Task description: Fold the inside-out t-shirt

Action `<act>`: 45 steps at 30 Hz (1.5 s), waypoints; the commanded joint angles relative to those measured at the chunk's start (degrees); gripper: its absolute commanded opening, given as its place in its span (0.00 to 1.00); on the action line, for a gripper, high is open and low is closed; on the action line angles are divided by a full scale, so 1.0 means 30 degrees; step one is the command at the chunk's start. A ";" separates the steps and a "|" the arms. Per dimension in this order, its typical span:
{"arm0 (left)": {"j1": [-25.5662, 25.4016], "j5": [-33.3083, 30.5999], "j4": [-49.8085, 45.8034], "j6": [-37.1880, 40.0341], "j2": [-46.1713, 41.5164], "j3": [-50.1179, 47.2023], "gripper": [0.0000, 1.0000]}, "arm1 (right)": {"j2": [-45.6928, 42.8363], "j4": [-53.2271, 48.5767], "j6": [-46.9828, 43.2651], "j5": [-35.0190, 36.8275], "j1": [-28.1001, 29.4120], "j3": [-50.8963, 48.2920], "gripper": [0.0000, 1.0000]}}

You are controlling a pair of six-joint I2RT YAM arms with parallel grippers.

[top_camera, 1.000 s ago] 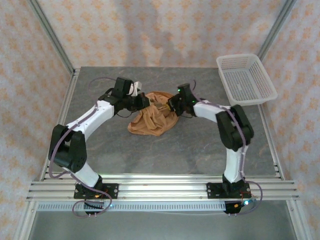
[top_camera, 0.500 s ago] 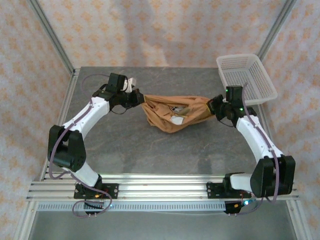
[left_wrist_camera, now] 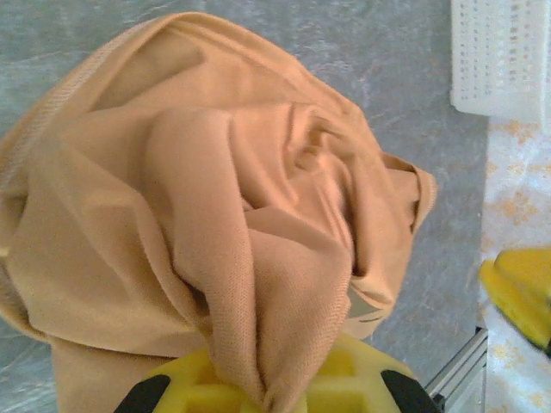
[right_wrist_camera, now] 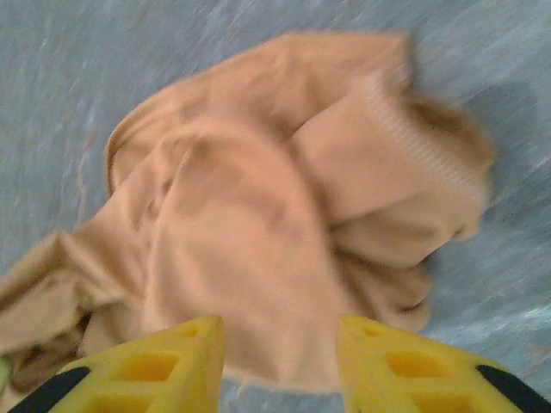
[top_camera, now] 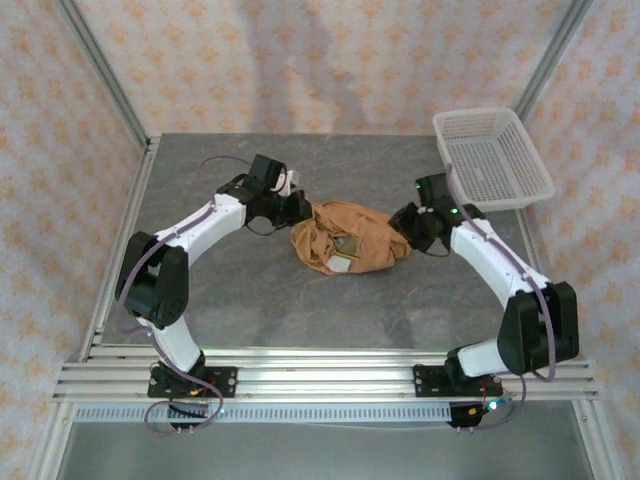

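grey stone-look table (top_camera: 250,290): the tan inside-out short-sleeved cloth t-shirt (top_camera: 350,238) lay as a crumpled heap just past centre, toward 12 o'clock. it was not flat, and i couldn't pick out any sleeve or hem line from the top view. the white plastic mesh basket (top_camera: 492,158) sat in the table's 2 o'clock corner, well apart from the shirt.

left gripper (top_camera: 303,210) was at the heap's 10 o'clock edge. on the left wrist cam its yellow fingers were pressed together on a gathered fold of the shirt, with cloth fanning out from the pinch. right gripper (top_camera: 402,222) was at the heap's 3 o'clock edge. on the right wrist cam (blurry) its yellow fingers (right_wrist_camera: 405,361) stood spread, with the shirt's near edge lying loose in the gap and nothing clamped.

a small white patch of the shirt's print showed at the heap's 6 o'clock side.

my read: this was the spread-out step and no fold had begun. next move calls for the right gripper to find a proper edge (the ribbed band at 2 o'clock in its own view looked likely), close on it, then both arms pull apart toward 9 and 3 and lay the shirt flat.
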 commanded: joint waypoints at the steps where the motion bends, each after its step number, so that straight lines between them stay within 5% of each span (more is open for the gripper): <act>1: 0.0032 -0.0294 0.0243 -0.0401 0.0034 0.0794 0.00 | -0.0209 0.0572 0.0864 0.1249 0.2385 0.0103 0.39; 6: 0.0032 -0.0295 0.0127 -0.0460 -0.0043 0.0942 0.00 | 0.3302 0.1342 0.1289 0.2216 0.5344 0.1583 0.56; 11: 0.0032 -0.0380 0.0009 -0.0513 -0.0353 0.0855 0.00 | 0.8241 0.1316 0.1518 0.3881 0.5595 0.5052 0.58; 12: 0.0058 -0.0404 -0.0017 -0.0510 -0.0440 0.0826 0.00 | 0.9265 0.1247 0.1677 0.4077 0.5551 0.5902 0.54; 15: 0.0341 -0.0544 -0.0433 -0.0497 -0.0538 0.1221 0.00 | 1.0966 0.0518 0.1489 0.3859 0.5234 0.8002 0.10; 16: 0.0631 -0.0573 -0.0687 -0.0482 -0.0487 0.1498 0.00 | 1.0764 0.0166 0.1254 0.3654 0.5051 0.8360 0.00; 23: 0.3589 -0.0617 -0.2073 -0.0704 0.0789 0.3430 0.00 | 0.3602 -0.2297 -0.1931 0.2659 0.2574 0.6820 0.00; 31: 0.4423 -0.0791 -0.0130 -0.1954 0.1237 0.1829 0.00 | -0.4835 -0.2131 -0.2357 0.1709 -0.1235 -0.2124 0.00; 37: 0.2688 -0.1150 0.0784 -0.2375 0.1205 0.0767 0.00 | -0.4333 -0.0366 -0.1905 0.1539 -0.2347 -0.5099 0.00; 41: 0.1021 -0.1150 0.0797 -0.2562 0.1675 0.1378 0.00 | -0.2848 -0.1016 -0.1907 0.1836 -0.1674 -0.3009 0.24; 45: 0.0470 -0.1210 0.0622 -0.2736 0.2011 0.1934 0.00 | -0.2386 -0.1372 -0.1942 0.3353 0.0981 -0.0721 0.28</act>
